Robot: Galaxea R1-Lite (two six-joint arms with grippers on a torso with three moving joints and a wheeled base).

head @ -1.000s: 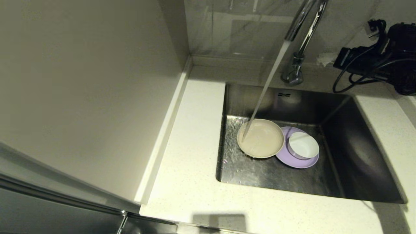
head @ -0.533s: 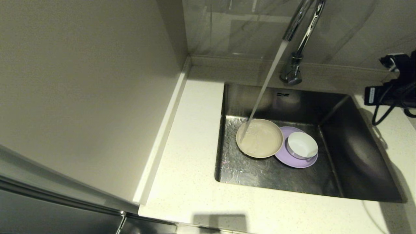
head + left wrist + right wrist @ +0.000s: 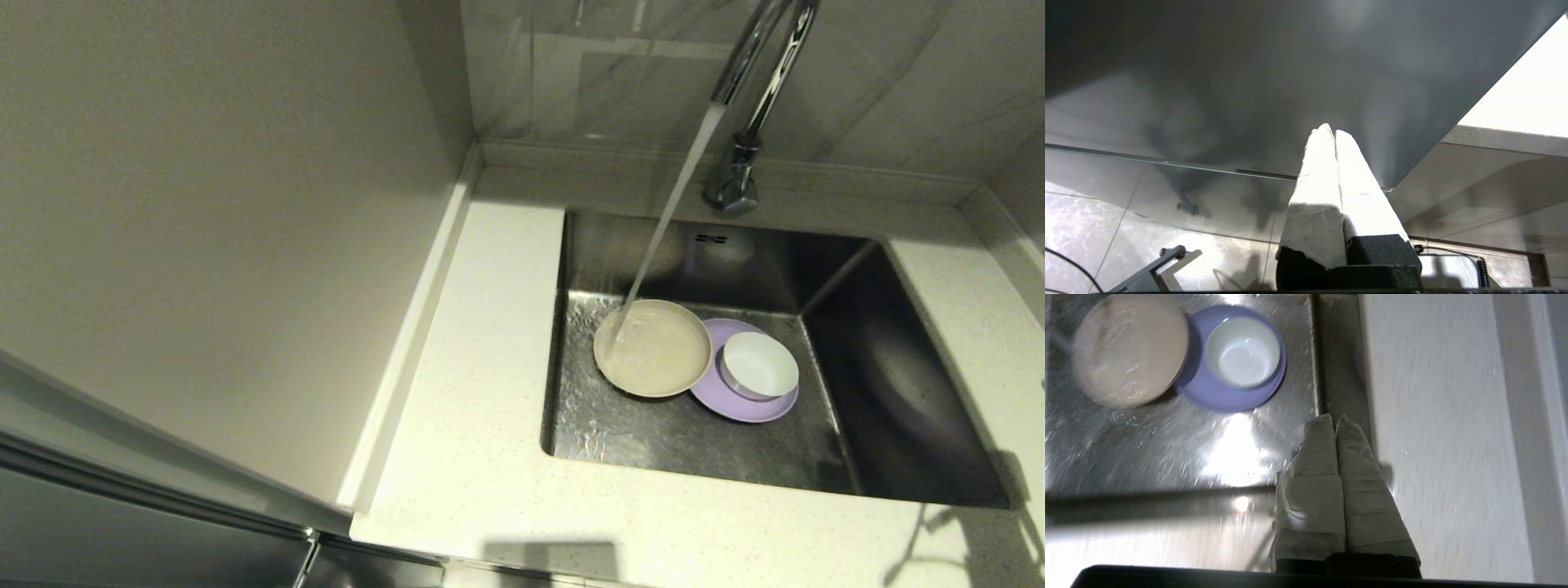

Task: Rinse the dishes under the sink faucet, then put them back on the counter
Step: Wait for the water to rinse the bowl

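Observation:
In the steel sink (image 3: 890,384) lie all the dishes: a beige plate (image 3: 653,349) (image 3: 1128,349), partly overlapping a lavender plate (image 3: 747,400) (image 3: 1224,394), on which a white bowl (image 3: 760,365) (image 3: 1243,351) rests. The chrome faucet (image 3: 755,90) runs, and its stream lands on the beige plate's left side. My right gripper (image 3: 1334,418) is shut and empty, hovering over the sink's right rim, out of the head view. Parked low beside the cabinet, my left gripper (image 3: 1330,130) is shut and empty.
The cream counter (image 3: 482,384) wraps round the sink, with a tall beige panel (image 3: 204,229) to its left and a low raised back edge (image 3: 857,175). My right arm's shadow (image 3: 963,531) falls on the counter's front right corner.
My right arm, at the back right beside the faucet a second ago, has pulled away to the right and left the head view. Water keeps running onto the beige plate.

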